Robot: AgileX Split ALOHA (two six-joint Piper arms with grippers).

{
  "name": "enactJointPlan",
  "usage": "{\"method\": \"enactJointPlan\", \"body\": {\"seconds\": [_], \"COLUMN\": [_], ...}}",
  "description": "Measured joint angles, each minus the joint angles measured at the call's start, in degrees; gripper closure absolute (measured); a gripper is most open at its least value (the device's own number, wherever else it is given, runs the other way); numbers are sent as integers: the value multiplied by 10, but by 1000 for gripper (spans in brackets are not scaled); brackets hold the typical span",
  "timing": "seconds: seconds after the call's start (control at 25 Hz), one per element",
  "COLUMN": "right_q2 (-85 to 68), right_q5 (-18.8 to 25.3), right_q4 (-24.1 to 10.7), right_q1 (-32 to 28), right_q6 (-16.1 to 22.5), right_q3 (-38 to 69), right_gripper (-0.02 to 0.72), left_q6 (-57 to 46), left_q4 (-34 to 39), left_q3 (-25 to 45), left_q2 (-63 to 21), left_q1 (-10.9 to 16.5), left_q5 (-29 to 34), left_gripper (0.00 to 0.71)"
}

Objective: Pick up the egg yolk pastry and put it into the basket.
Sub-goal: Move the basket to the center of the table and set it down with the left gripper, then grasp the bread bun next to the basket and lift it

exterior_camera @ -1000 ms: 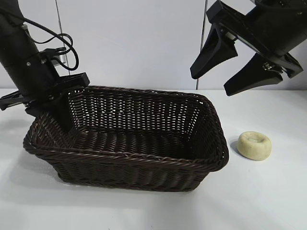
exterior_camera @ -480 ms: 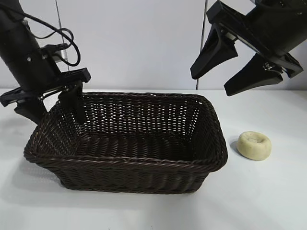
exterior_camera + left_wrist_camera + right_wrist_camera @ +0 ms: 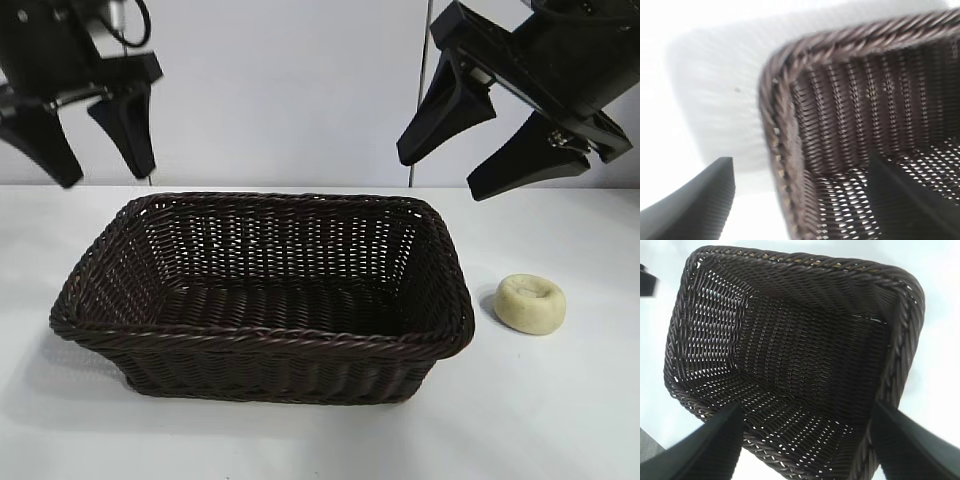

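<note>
The dark brown wicker basket (image 3: 270, 338) stands on the white table with nothing inside. The egg yolk pastry (image 3: 530, 303), a small pale round bun with a dimpled top, lies on the table just to the right of the basket, apart from it. My left gripper (image 3: 105, 178) hangs open above the basket's left end, holding nothing. In the left wrist view the left gripper (image 3: 800, 165) straddles the basket's rim (image 3: 774, 125) from well above. My right gripper (image 3: 440, 178) is open and empty, high above the basket's right end. In the right wrist view the right gripper (image 3: 807, 407) looks down into the basket (image 3: 805, 265).
A pale wall with a vertical seam (image 3: 420, 100) stands behind the table. White tabletop (image 3: 560, 420) lies in front of and to the right of the basket.
My left gripper let go of the basket's left wall, opened and rose clear above it. The basket's left end settled and shifted slightly. The right arm and the pastry stayed still.
</note>
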Motion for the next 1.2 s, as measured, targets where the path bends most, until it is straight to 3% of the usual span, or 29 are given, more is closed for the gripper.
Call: {"method": "enactJointPlan", "body": {"seconds": [0.24, 0.64, 0.96, 1.2], "right_q2": [0, 0, 0, 0], "right_q5": [0, 0, 1, 3], "right_q4": [0, 0, 0, 0], "right_q1": [0, 0, 0, 0], "right_q6": [0, 0, 0, 0], "right_q3": [0, 0, 0, 0], "right_gripper": [185, 185, 185, 185], "left_q6": [-46, -57, -51, -40], "left_q4": [111, 129, 116, 112], "left_q3": [-3, -3, 18, 134], "left_q2": [0, 0, -14, -111], "left_q1": [6, 104, 106, 106], "left_q5": [2, 22, 29, 29], "left_gripper": [175, 175, 175, 175]}}
